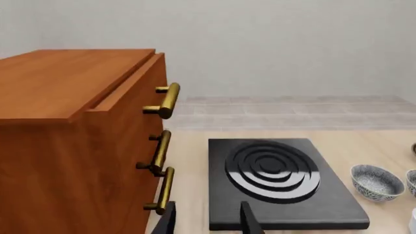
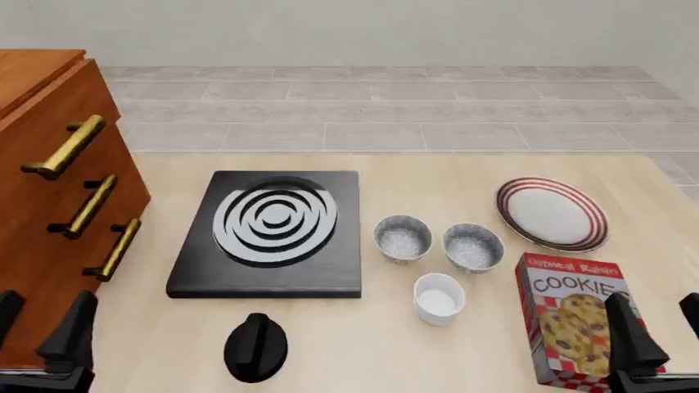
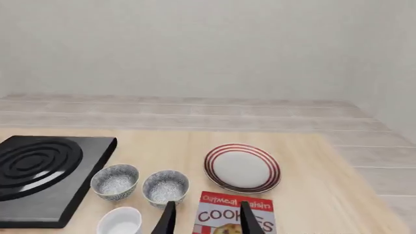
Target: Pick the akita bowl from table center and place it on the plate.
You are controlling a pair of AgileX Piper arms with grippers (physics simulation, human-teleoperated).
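The akita bowl [image 2: 403,238] [image 3: 116,181] [image 1: 377,182], speckled grey and white, stands upright near the table's middle, just right of the stove. A look-alike bowl [image 2: 473,246] [image 3: 165,186] stands close on its right. The striped plate [image 2: 552,213] [image 3: 242,168] lies bare at the right, beyond the second bowl. At the table's near left corner my left gripper [image 2: 38,323] [image 1: 208,222] is open and holds nothing. My right gripper [image 2: 659,323] [image 3: 208,222] is open too, at the near right by the cookie box. Both are far from the bowls.
A black stove plate [image 2: 273,229] lies left of the bowls. A wooden drawer cabinet [image 2: 55,205] fills the left edge. A small white cup [image 2: 439,298] stands in front of the bowls, a cookie box [image 2: 574,323] at the near right, a black knob [image 2: 255,347] near the front.
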